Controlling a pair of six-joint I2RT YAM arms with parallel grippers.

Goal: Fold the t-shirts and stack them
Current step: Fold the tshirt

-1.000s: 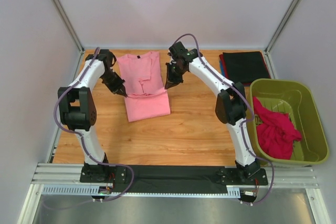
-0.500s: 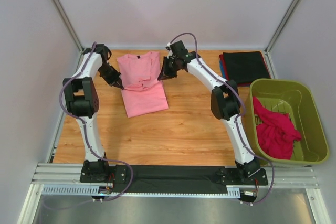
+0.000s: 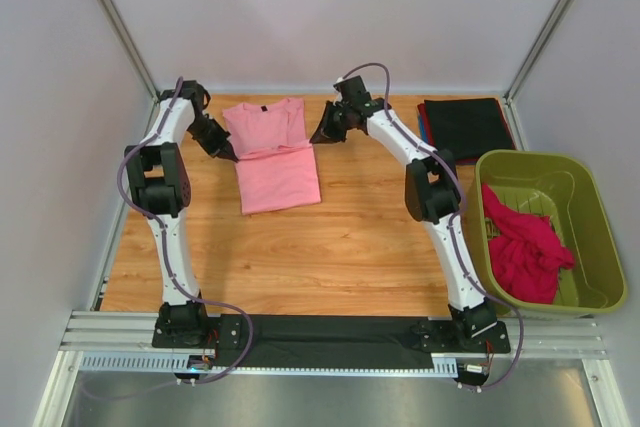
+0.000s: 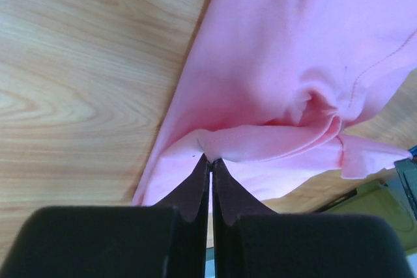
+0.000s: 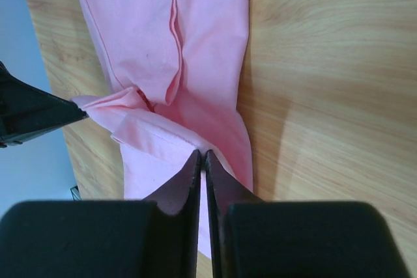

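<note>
The light pink t-shirt [image 3: 275, 162] lies at the back middle of the wooden table, partly folded, collar toward the far wall. My left gripper [image 3: 232, 154] is shut on a bunched fold at its left edge [image 4: 210, 159]. My right gripper [image 3: 318, 137] is shut on the hemmed fold at its right edge [image 5: 202, 153]. Pink cloth [image 4: 280, 50] fills part of the left wrist view. In the right wrist view the shirt [image 5: 208, 43] runs away from the jaws, and the left gripper's dark fingers [image 5: 32, 112] show at the far side. A magenta-red t-shirt [image 3: 525, 247] lies crumpled in the tub.
An olive-green tub [image 3: 560, 179] stands at the right edge of the table. Behind it, at the back right, lies a folded stack with a black shirt [image 3: 465, 127] on top and blue and red edges [image 3: 421, 125]. Grey walls close in the back and sides.
Both grippers have moved toward the back wall, carrying the pink shirt's fold with them. The shirt's near edge has drawn back and the shirt now looks shorter.
</note>
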